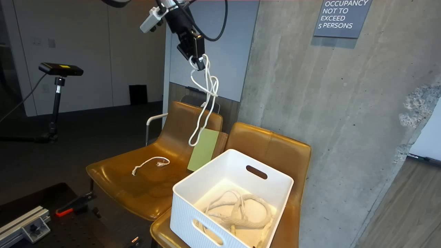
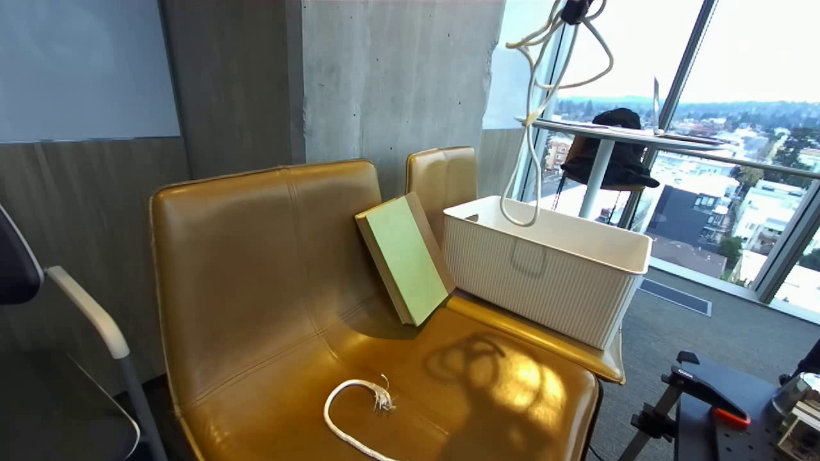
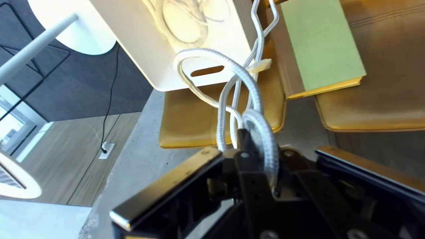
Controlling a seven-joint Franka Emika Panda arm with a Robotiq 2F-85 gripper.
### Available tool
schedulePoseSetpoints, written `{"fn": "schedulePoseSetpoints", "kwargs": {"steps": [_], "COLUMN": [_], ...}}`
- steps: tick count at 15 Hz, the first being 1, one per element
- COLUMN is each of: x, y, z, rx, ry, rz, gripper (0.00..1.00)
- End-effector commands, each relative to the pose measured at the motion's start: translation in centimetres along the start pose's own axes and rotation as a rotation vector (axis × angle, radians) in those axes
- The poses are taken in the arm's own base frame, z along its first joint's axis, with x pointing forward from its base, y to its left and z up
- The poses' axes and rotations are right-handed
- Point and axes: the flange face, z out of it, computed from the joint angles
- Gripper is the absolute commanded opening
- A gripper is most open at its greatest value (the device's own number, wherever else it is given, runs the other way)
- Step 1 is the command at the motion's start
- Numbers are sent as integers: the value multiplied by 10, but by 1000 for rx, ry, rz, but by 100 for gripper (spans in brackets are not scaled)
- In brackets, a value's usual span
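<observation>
Pincer (image 1: 198,64) gripping white rope (image 3: 246,78), loops dangling; white bin (image 2: 564,288) lower.

Daylight overexposes the tall metal-framed glass window (image 2: 756,57); glare and looped shadows mark the glossy brown leather chair seat (image 2: 442,390); an exterior view's dark-grey floor (image 1: 103,134) is dim.

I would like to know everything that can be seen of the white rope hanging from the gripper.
The white rope looks like braided cord, slender, with a pale yellowish piece on it, perhaps tape. The gripper is closed on it in the air; it hangs there in loose, crossing loops. One long, narrow loop droops lowest, appearing to hang free near the white bin. Only the gripper visibly touches it. Its ends are unclear.
</observation>
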Motion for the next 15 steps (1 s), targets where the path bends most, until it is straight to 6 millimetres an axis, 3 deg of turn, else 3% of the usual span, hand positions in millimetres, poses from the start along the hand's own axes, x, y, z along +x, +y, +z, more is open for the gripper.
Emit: {"fn": "schedulePoseSetpoints", "kwargs": {"steps": [1, 3, 8, 15], "x": [19, 22, 20, 11], "y": [58, 84, 120, 136], "z": [2, 22, 89, 181], "rx": [-52, -66, -97, -77], "ry": [0, -18, -93, -162], "rz": [38, 61, 103, 142], "gripper": [2, 2, 2, 2]}}
